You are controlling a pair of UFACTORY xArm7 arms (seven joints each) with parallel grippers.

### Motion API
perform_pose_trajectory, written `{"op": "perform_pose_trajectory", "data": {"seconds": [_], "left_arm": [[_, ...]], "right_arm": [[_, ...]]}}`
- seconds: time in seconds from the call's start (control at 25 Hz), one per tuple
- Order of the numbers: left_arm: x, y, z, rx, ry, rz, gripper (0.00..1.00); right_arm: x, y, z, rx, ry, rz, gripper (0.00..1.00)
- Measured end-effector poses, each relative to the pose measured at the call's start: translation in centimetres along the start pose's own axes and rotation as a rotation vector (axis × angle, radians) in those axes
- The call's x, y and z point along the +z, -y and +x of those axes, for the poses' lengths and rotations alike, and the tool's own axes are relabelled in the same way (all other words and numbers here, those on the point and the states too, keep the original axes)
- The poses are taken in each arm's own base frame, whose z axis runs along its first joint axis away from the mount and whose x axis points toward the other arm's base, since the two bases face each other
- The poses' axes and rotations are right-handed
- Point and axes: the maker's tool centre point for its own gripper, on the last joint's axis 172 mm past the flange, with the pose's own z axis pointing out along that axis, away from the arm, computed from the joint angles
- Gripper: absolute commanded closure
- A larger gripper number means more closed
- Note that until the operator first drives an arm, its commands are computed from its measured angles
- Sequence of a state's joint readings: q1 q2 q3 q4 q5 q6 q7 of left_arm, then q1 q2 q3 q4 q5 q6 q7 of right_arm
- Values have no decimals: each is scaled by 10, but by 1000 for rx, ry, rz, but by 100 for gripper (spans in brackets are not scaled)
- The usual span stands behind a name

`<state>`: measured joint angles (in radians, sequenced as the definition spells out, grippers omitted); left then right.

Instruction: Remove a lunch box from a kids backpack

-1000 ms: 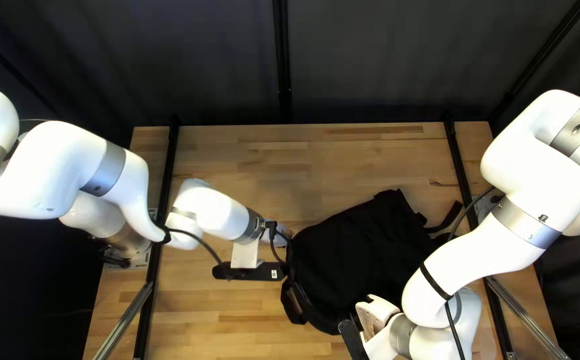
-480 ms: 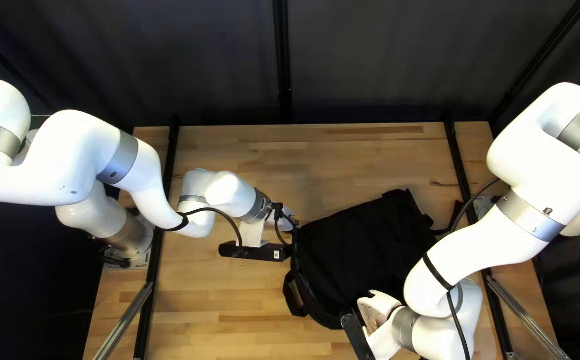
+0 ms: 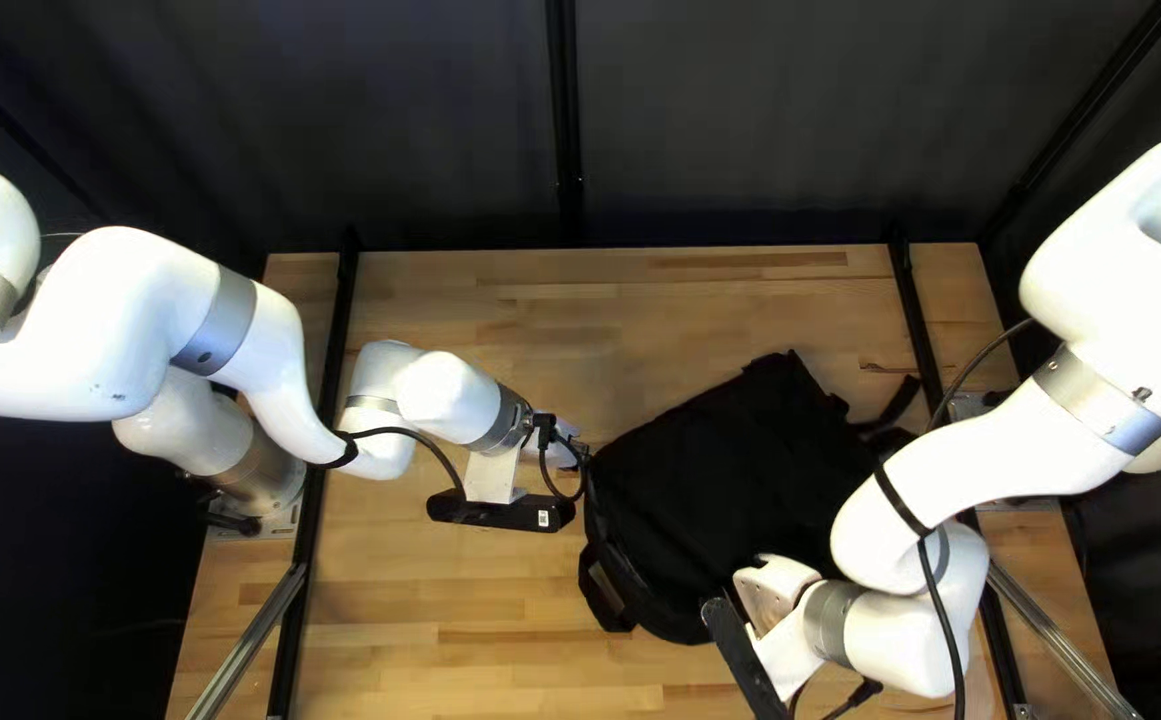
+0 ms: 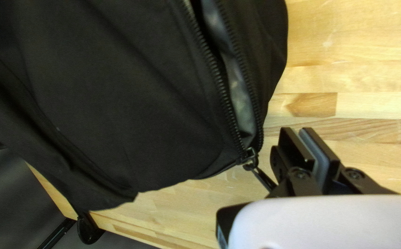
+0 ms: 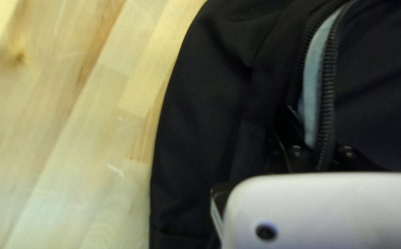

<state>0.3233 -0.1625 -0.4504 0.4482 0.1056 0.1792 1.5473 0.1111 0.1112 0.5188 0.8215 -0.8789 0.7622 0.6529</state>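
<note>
In the top left view, my left gripper (image 3: 567,447) is at the left side of the black backpack (image 3: 727,487); my right gripper (image 3: 772,590) is over its near edge, fingertips hidden. The left wrist view has my left gripper (image 4: 300,131), fingers together, beside the zipper slider (image 4: 248,156). A pull cord (image 4: 264,179) runs behind one finger; no hold on it shows. Grey material (image 4: 239,101) is visible through the unzipped gap. My right gripper (image 5: 302,121), partly covered, pinches the backpack's zippered edge (image 5: 328,99) around pale blue material (image 5: 314,76). Whether that is the lunch box, I cannot tell.
The wooden table (image 3: 607,320) extends beyond and left of the backpack. Black rails (image 3: 330,387) run along both table sides. A dark strap (image 3: 890,407) lies at the backpack's far right, near the right rail. My right forearm (image 3: 967,474) crosses the table's right side.
My right gripper has moved up and right in the top left view, and the backpack has shifted the same way. My left wrist rose toward the far side, then drew back slightly left.
</note>
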Motion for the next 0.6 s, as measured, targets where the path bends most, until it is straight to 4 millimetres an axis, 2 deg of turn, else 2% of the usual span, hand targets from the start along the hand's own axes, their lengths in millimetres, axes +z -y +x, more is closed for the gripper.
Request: {"op": "perform_pose_trajectory", "data": {"seconds": [0.4,0.56,0.6], "left_arm": [[-3,-13,29,7,3,-6,100],[-5,-9,39,14,0,-7,100],[-5,-7,42,18,-1,-6,100]], "right_arm": [[-5,-19,-46,-87,36,69,100],[-5,-28,-67,-118,43,96,100],[-5,-31,-73,-126,45,102,97]]}}
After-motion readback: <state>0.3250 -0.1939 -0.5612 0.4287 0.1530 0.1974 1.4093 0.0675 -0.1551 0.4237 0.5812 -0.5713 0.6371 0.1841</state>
